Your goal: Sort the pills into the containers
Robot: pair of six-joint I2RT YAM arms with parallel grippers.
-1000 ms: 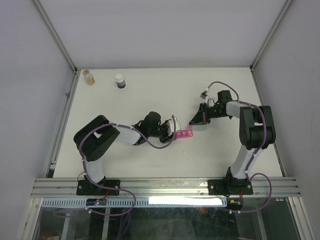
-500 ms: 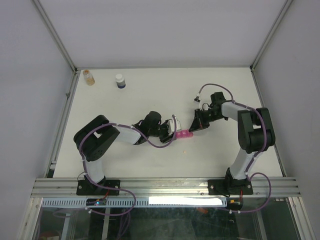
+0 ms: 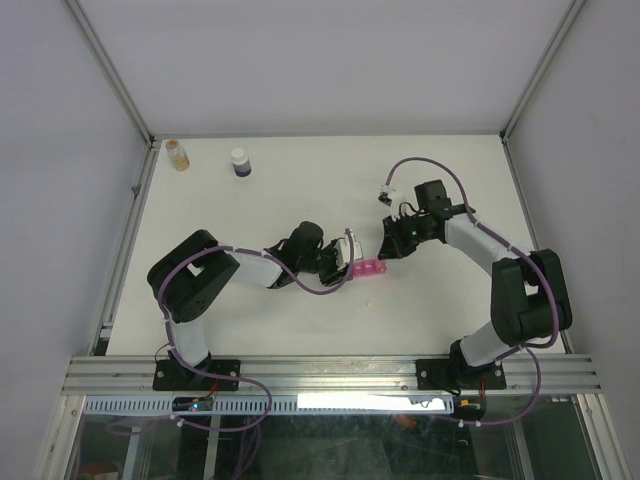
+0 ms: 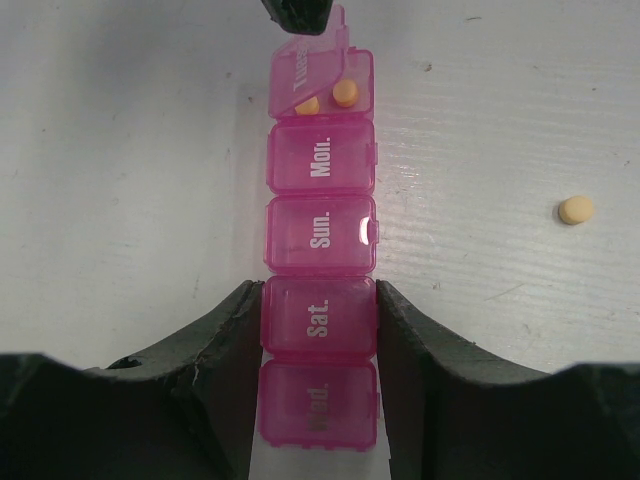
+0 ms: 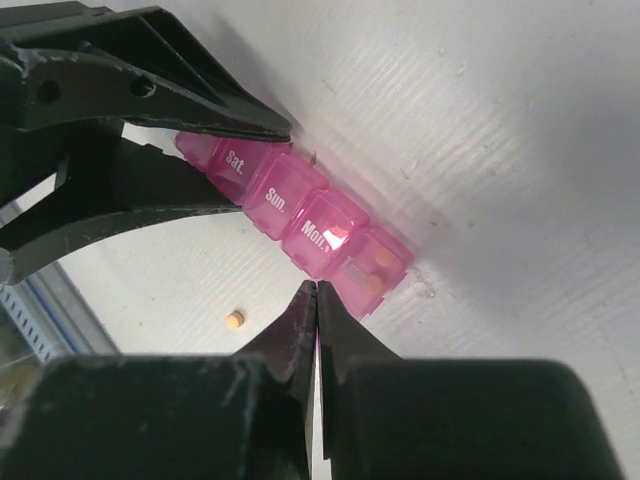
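Note:
The pink pill organiser [image 3: 371, 268] lies on the white table, a strip of several compartments. My left gripper [image 3: 352, 263] is shut on it, with the jaws on either side of the "Sat." compartment [image 4: 318, 325]. The far end compartment has its lid tilted part-open and holds two orange pills [image 4: 344, 93], also seen in the right wrist view [image 5: 384, 259]. My right gripper [image 5: 316, 288] is shut and empty, its tips [image 3: 384, 250] right at that end compartment. One loose orange pill [image 3: 369, 304] [image 4: 575, 210] lies on the table near the organiser [image 5: 235, 320].
An amber bottle [image 3: 177, 154] and a white-capped bottle [image 3: 240, 162] stand at the table's far left. Metal frame posts rise at the far corners, and a rail runs along the near edge.
My right arm has swung its elbow outward and brought its shut gripper closer to the organiser's open end. The left gripper still holds the organiser in about the same place.

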